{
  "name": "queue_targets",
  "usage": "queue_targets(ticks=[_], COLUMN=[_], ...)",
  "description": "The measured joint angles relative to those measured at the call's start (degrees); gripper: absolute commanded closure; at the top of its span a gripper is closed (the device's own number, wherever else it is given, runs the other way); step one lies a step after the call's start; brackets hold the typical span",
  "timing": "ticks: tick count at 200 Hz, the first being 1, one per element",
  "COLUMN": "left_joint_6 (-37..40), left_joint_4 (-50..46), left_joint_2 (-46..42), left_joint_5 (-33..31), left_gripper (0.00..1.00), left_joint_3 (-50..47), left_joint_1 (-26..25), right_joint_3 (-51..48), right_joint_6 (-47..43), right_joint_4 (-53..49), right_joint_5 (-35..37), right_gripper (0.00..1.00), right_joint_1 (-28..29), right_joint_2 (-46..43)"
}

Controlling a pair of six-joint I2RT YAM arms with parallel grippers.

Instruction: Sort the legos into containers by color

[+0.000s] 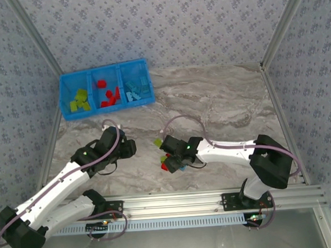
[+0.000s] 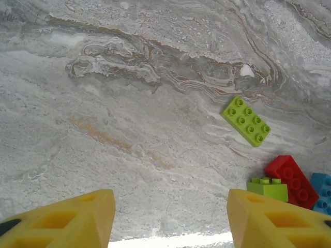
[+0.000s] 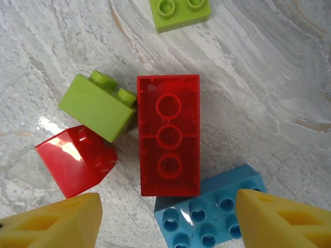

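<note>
Top view: bin (image 1: 111, 109) sits at the far-left corner of the tabletop (image 1: 220, 98), slightly skewed to the far edge. It has 3 compartments: left w/ lime bricks (image 1: 80, 101), mid w/ red bricks (image 1: 110, 96), right w/ light blue bricks (image 1: 136, 89). The loose pile (image 1: 168, 162) lies in the near half, about mid-width, w/ the right gripper (image 1: 168, 152) over it. A lone lime brick (image 1: 157, 142) sits just on the pile's far side. The left gripper (image 1: 127, 147) is left of the pile, apart from it. There is bare tabletop btw pile and bin, and across the far-right part.

Left wrist view: left gripper is spread wide w/ nothing btw its fingers (image 2: 77, 219), only bare tabletop below. The lone lime brick lies flat, studs up, at right. Near the lower right edge are a small lime brick (image 2: 267, 188), a red brick (image 2: 292, 181) and a blue brick (image 2: 323, 191), bunched and touching.

Right wrist view: right gripper is spread wide and grips nothing, fingers (image 3: 284, 219) on either side of the pile. An upturned red brick (image 3: 168, 135) is at centre, hollow side up. It touches a tilted lime brick (image 3: 98, 106) on its left and a light blue brick (image 3: 207, 217), studs up, at its near end. A second red brick (image 3: 77, 160) is tucked under the lime one.
</note>
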Motion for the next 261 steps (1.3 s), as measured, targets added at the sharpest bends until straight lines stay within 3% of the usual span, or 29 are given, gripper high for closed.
queue_targets(ticks=[35,62,80,129,156,178,206,261], left_joint_6=[-0.1,-0.1,0.1,-0.9,-3.2,-5.8,-8.1,-7.5], left_joint_4=[0.0,0.0,0.0,-0.6,-3.0,-5.7,-8.7,-12.9], left_joint_2=[-0.4,-0.9,-1.0,-3.1,-6.1,-9.6,-14.2,-17.2], left_joint_5=[-0.4,-0.9,-1.1,-2.3,-5.2,-9.2,-15.0,-21.5], left_gripper=[0.33,0.27,0.19,0.01,0.01,0.01,0.01,0.01], left_joint_3=[0.0,0.0,0.0,0.0,0.9,2.8,6.0,9.6], left_joint_1=[0.0,0.0,0.0,0.0,0.0,0.0,0.0,0.0], right_joint_3=[2.3,3.9,4.0,4.0,7.5,14.4,26.5,55.2], right_joint_6=[-1.6,-2.6,-3.1,-2.6,-4.1,-7.4,-12.6,-22.5], right_joint_4=[0.2,2.4,2.9,2.2,2.2,6.8,16.6,27.8], right_joint_5=[2.0,2.5,2.5,3.7,5.7,6.6,7.1,7.5], right_gripper=[0.44,0.61,0.73,0.75,0.74,0.74,0.75,0.75], right_joint_1=[-0.1,-0.3,-0.4,-1.5,-1.3,-1.0,-1.6,-6.5], right_joint_2=[5.1,7.9,8.8,4.5,-1.8,-1.3,7.7,37.5])
